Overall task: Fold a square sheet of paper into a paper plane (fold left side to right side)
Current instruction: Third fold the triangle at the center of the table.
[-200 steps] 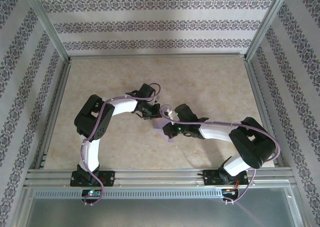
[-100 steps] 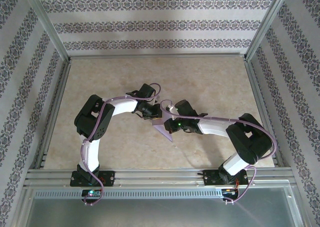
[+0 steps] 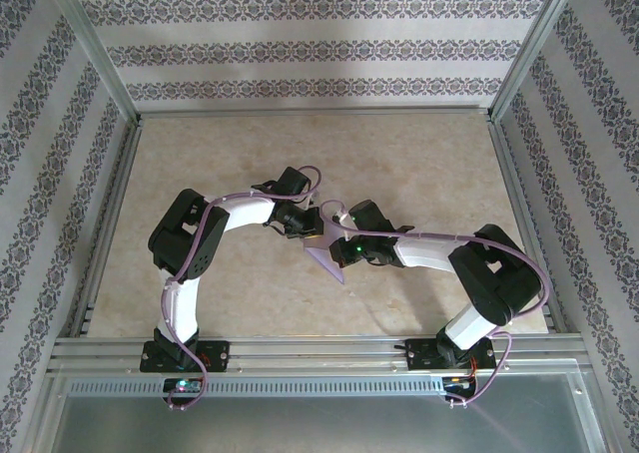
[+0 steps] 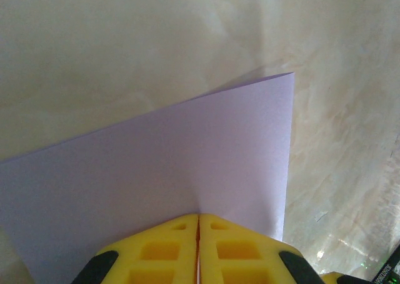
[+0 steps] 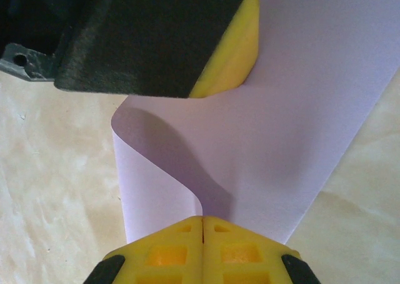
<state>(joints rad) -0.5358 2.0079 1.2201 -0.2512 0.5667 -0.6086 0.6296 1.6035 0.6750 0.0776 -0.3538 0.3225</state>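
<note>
The square sheet of paper (image 3: 326, 258) is lavender and held on the tabletop at mid-table, between the two arms. It is bent over on itself, and in the right wrist view the sheet (image 5: 281, 140) curls in a loose S-shaped loop. My left gripper (image 3: 309, 231) is shut and pressed down on the sheet, and in its own view the yellow jaws (image 4: 198, 217) meet with the paper (image 4: 187, 152) spreading flat beyond them. My right gripper (image 3: 336, 250) is shut on one edge (image 5: 202, 219). The left gripper's yellow fingertip (image 5: 234, 52) shows close above, pressing down on the same sheet.
The beige marbled tabletop (image 3: 419, 164) stretches around the arms. Aluminium frame rails (image 3: 310, 112) and patterned walls (image 3: 300, 49) enclose it on three sides. Both wrists sit very close together at mid-table.
The right arm has swung its wrist a little towards the back, and the paper has drawn into a narrower, pointed shape. The left arm has barely moved.
</note>
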